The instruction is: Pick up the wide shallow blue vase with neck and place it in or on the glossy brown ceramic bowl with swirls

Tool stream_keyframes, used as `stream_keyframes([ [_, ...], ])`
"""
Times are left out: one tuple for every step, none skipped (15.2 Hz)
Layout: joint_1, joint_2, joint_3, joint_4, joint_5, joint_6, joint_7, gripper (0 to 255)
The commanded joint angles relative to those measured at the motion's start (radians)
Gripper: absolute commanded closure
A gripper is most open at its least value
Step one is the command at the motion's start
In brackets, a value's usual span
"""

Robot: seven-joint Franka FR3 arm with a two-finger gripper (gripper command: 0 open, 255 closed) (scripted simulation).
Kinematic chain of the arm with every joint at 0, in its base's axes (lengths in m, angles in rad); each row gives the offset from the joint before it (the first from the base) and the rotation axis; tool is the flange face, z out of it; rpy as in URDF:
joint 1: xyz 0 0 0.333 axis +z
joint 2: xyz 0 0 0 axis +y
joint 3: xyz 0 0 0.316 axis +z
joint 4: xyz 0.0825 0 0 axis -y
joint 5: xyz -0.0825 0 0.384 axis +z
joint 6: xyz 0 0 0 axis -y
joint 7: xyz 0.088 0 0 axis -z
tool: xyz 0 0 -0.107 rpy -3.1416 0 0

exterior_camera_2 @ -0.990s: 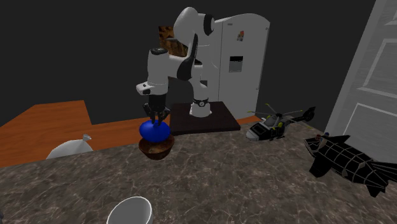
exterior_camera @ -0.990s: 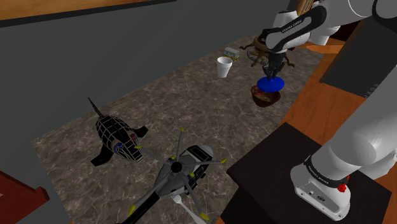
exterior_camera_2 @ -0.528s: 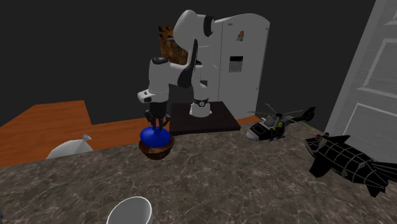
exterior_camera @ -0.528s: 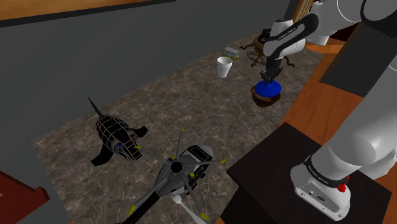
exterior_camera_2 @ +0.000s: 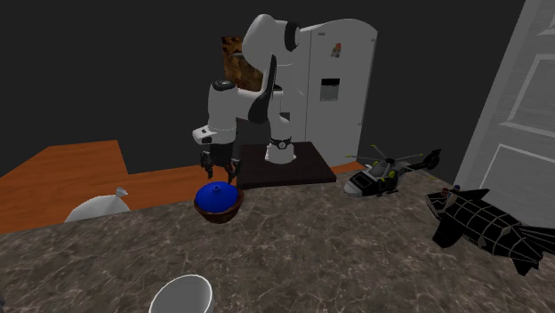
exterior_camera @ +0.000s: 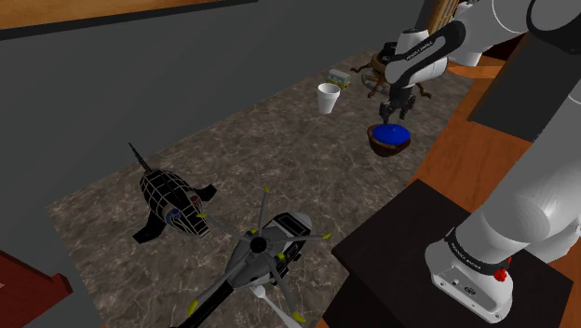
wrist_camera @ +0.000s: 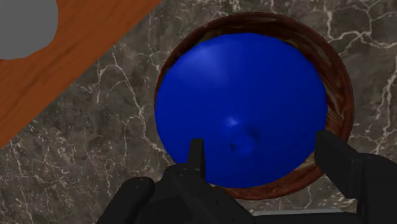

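Note:
The blue vase (exterior_camera: 396, 132) sits inside the glossy brown bowl (exterior_camera: 382, 144) near the far end of the marble counter. My gripper (exterior_camera: 395, 110) hangs just above it, open, with nothing held. In the second exterior view the gripper (exterior_camera_2: 219, 165) hovers over the blue vase (exterior_camera_2: 218, 192), which rests in the bowl (exterior_camera_2: 219, 212). The wrist view looks straight down: the vase (wrist_camera: 245, 102) covers most of the bowl's inside, leaving the brown rim (wrist_camera: 340, 83) showing. The gripper (wrist_camera: 264, 159) has its fingers (wrist_camera: 196, 156) standing apart over the vase's near side, not touching it.
A white cup (exterior_camera: 328, 98), a small box (exterior_camera: 338, 78) and a brown ornament (exterior_camera: 380, 67) stand beyond the bowl. A black fish model (exterior_camera: 172, 200) and a toy helicopter (exterior_camera: 265, 250) lie nearer. The dark stand (exterior_camera: 410, 252) is at lower right. A grey domed object (exterior_camera_2: 93, 209) sits beside the counter.
The gripper lowered the vase into the bowl, then its fingers spread apart and let go. The vase has settled deeper into the bowl.

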Motion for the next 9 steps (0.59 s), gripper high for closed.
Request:
stream_keyframes([
  [0.000,0.000,0.000,0.000,0.000,0.000,0.000,0],
  [0.000,0.000,0.000,0.000,0.000,0.000,0.000,0],
  [0.000,0.000,0.000,0.000,0.000,0.000,0.000,0],
  [0.000,0.000,0.000,0.000,0.000,0.000,0.000,0],
  [0.005,-0.023,0.001,0.010,-0.006,-0.033,0.004,0],
  [0.010,-0.044,0.002,0.022,-0.011,-0.066,0.008,0],
  [0.014,-0.064,0.003,0.035,-0.015,-0.099,0.012,0],
  [0.017,-0.079,0.005,0.046,-0.018,-0.125,0.014,0],
  [0.017,-0.079,0.005,0.046,-0.018,-0.125,0.014,0],
])
